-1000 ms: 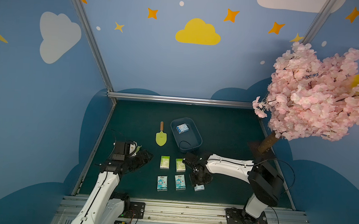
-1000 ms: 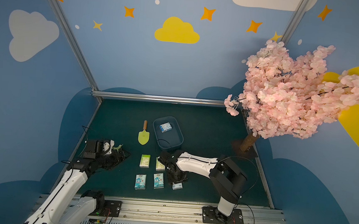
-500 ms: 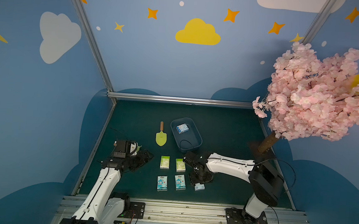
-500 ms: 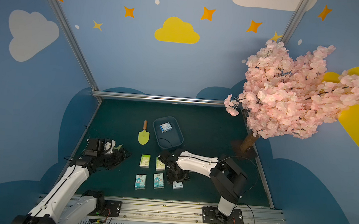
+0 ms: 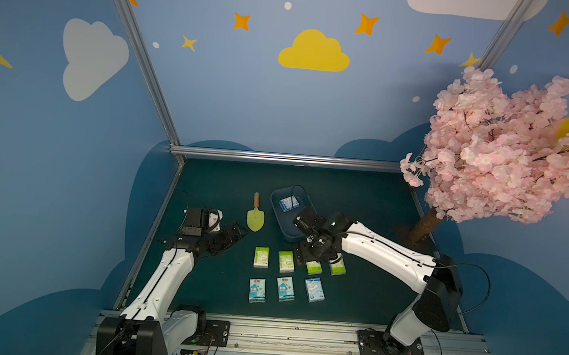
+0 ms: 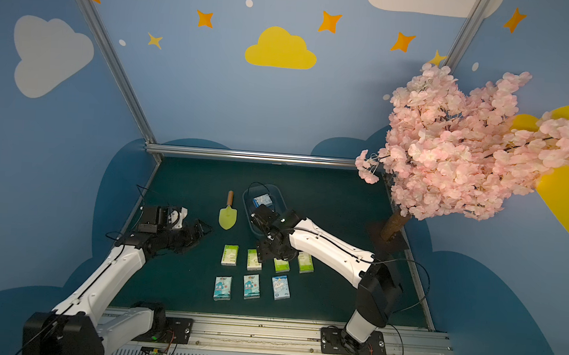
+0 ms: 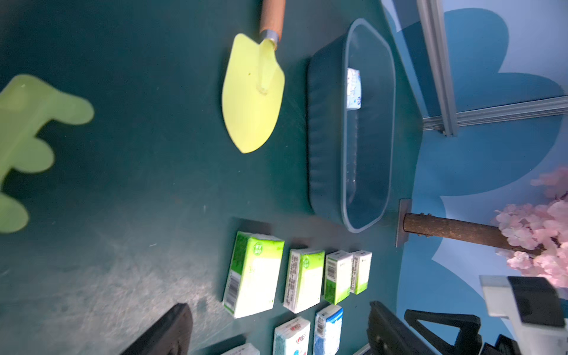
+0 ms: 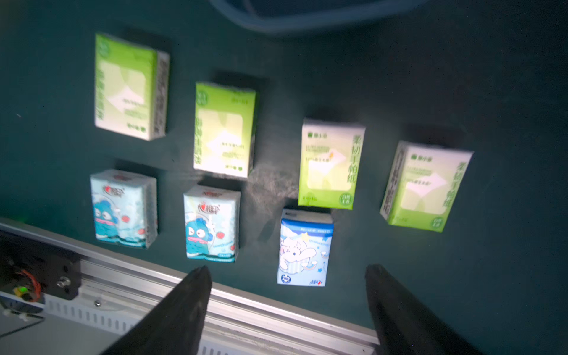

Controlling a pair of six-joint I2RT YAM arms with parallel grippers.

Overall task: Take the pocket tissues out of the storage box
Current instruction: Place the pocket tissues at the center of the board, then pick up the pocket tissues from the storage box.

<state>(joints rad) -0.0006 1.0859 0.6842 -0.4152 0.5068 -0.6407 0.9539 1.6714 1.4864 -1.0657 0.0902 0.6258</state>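
The blue-grey storage box [image 5: 286, 231] [image 6: 251, 222] [image 7: 325, 147] stands mid-mat with one light-blue pocket tissue pack [image 5: 289, 203] [image 6: 262, 200] [image 7: 353, 89] lying in it. Several other pocket tissues lie on the mat in front of it. The back row is lime-green packs [image 5: 261, 257] [image 8: 330, 166] and the front row is light-blue packs [image 5: 314, 289] [image 8: 304, 249]. My right gripper [image 5: 308, 255] [image 6: 271, 251] [image 8: 287, 269] hovers open over the green row, holding nothing. My left gripper [image 5: 234, 231] [image 6: 200, 227] [image 7: 276, 307] is open and empty, left of the packs.
A yellow-green trowel [image 5: 255, 215] [image 7: 252, 92] with a wooden handle lies left of the box. A pink blossom tree [image 5: 497, 148] rises from a trunk [image 5: 423, 225] at the mat's right edge. An aluminium rail [image 5: 282, 329] borders the front.
The right gripper has opened, left the third light-blue pack on the mat and drawn back toward the box. The left gripper has shifted slightly toward the trowel.
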